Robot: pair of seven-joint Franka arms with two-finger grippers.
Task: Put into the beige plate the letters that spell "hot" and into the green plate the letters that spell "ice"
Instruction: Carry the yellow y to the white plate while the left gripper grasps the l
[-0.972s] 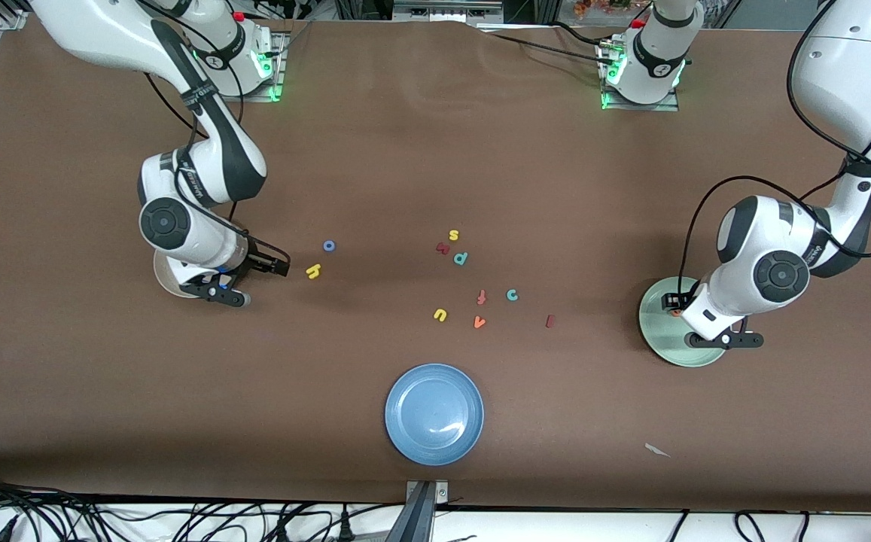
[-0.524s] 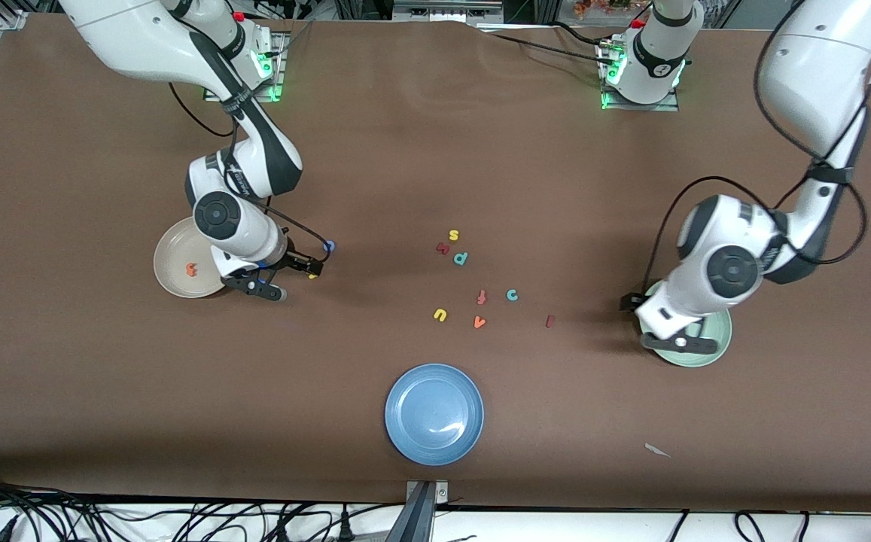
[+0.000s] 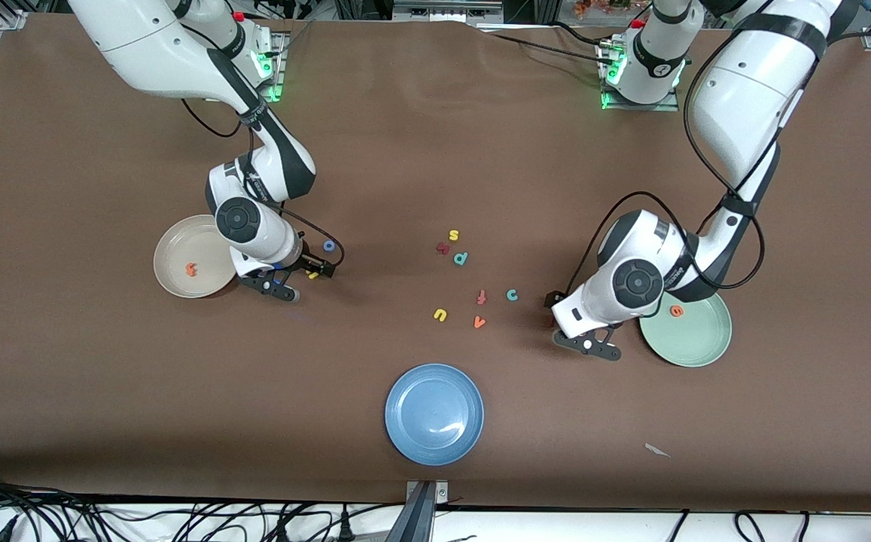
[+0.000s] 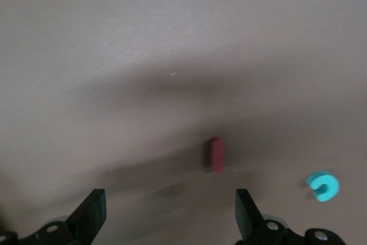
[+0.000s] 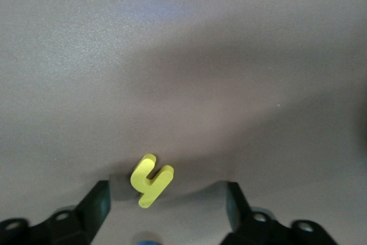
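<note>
Both grippers hang spread and empty: your right gripper point(image 5: 163, 207) straddles the yellow h point(image 5: 150, 180) beside the beige plate point(image 3: 179, 282), which already holds the orange t point(image 3: 191, 269); your left gripper point(image 4: 169, 216) is over the dark red i point(image 4: 217, 154), near the green plate point(image 3: 698, 342) holding the orange e point(image 3: 677, 310). You're at the pick step on each side, so lower and close squarely. A second ago your left gripper was over its plate and your right one just beside its own; they have since moved out to these letters.
</note>
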